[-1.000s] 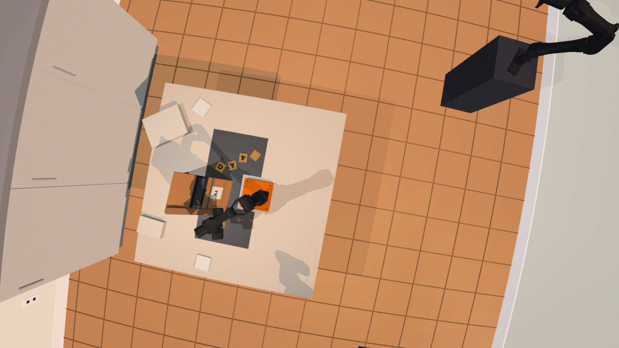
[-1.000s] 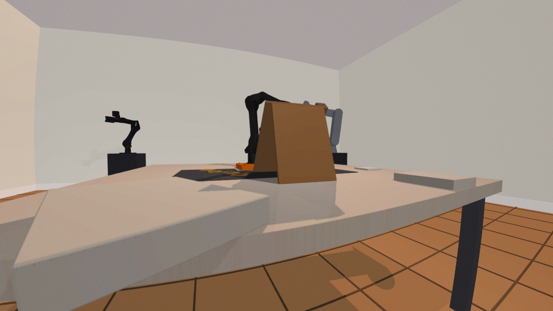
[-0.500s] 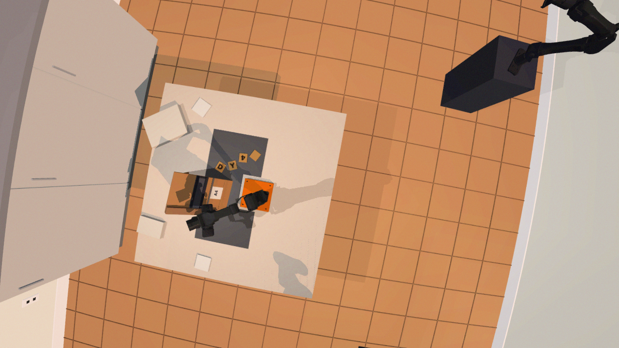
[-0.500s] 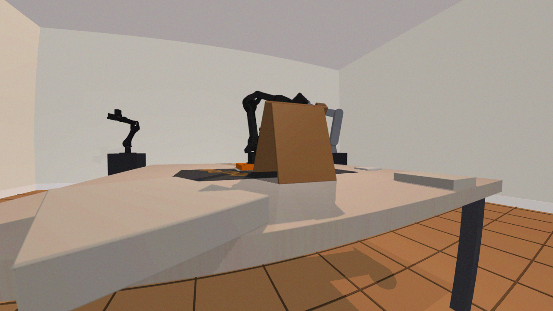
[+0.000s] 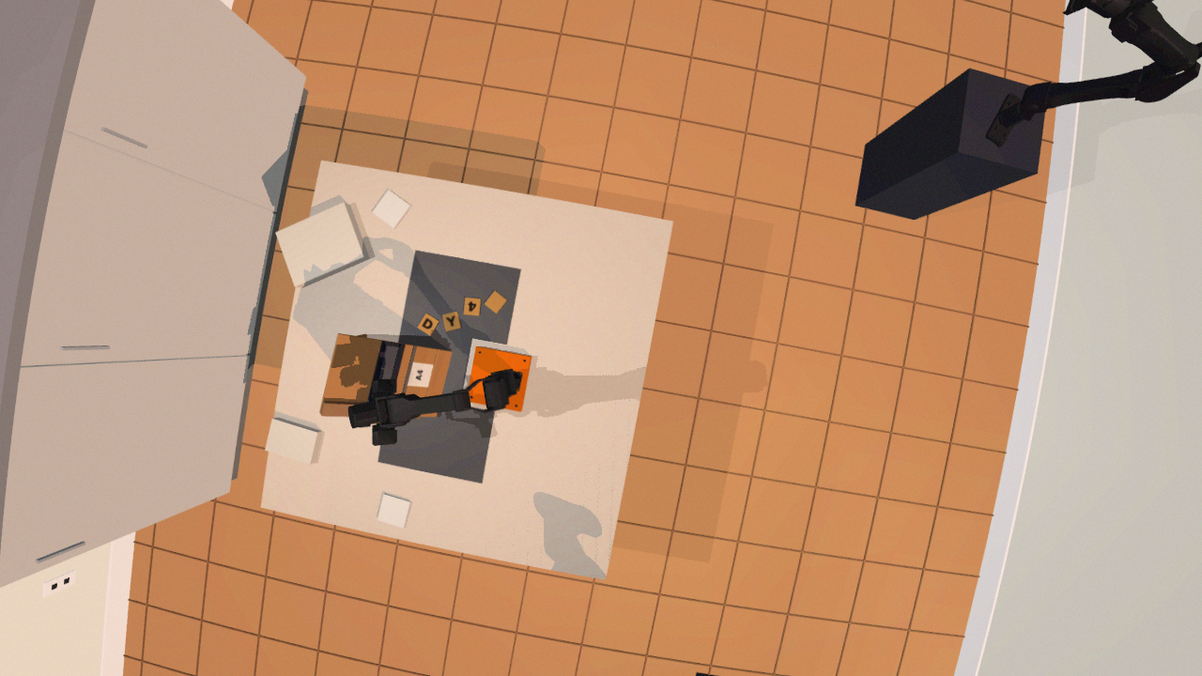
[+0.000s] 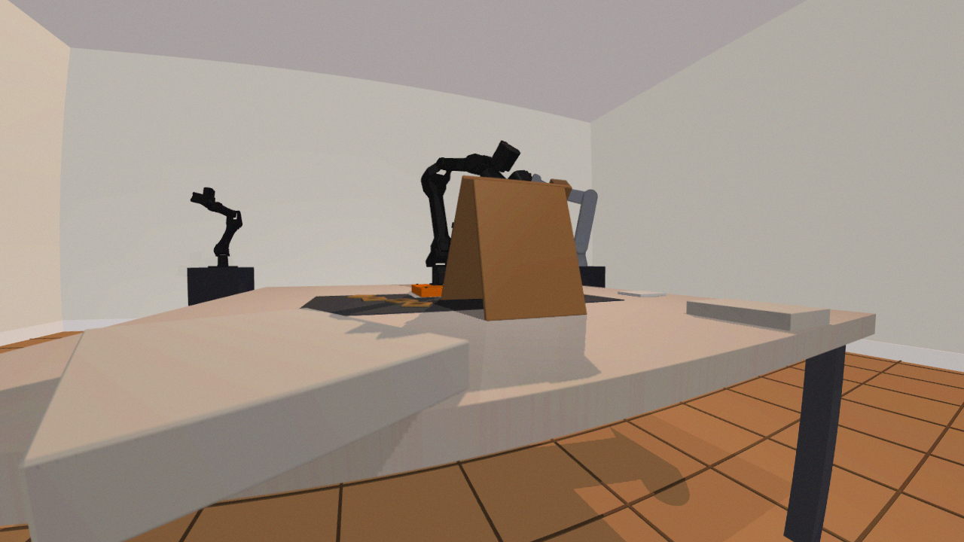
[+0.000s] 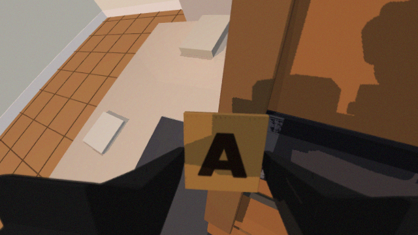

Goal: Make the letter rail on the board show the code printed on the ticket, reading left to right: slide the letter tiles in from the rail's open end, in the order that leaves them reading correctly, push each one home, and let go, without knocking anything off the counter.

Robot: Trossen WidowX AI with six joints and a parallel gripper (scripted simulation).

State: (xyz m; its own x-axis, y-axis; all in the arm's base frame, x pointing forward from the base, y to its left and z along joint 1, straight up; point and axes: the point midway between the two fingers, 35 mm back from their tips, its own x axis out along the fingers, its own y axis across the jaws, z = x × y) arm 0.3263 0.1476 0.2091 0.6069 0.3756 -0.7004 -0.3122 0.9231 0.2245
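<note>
My gripper (image 7: 223, 155) is shut on the A tile (image 7: 223, 155), its letter upright in the wrist view. In the overhead view it is above the left part of the brown board (image 5: 357, 391) (image 6: 532, 249), near its lower edge; its fingers and the tile are hidden there. A dark band (image 5: 390, 354) (image 7: 353, 130) crosses the board; I cannot clearly make out the rail's open end. The white ticket (image 5: 420, 375) shows A4, turned sideways. The D tile (image 5: 427, 323), Y tile (image 5: 451, 321), 4 tile (image 5: 472, 305) and a blank-looking tile (image 5: 495, 301) lie on the dark mat (image 5: 445, 268) (image 7: 158, 140).
An orange block (image 5: 487, 365) (image 6: 425, 290) is at the arm's base. Pale blocks (image 5: 323, 243) (image 5: 294, 438) (image 7: 206, 34) and thin white pieces (image 5: 392, 208) (image 5: 393, 510) (image 7: 104, 132) lie on the counter (image 5: 588, 336). Another black arm (image 5: 1092, 89) (image 6: 227, 232) stands away from it.
</note>
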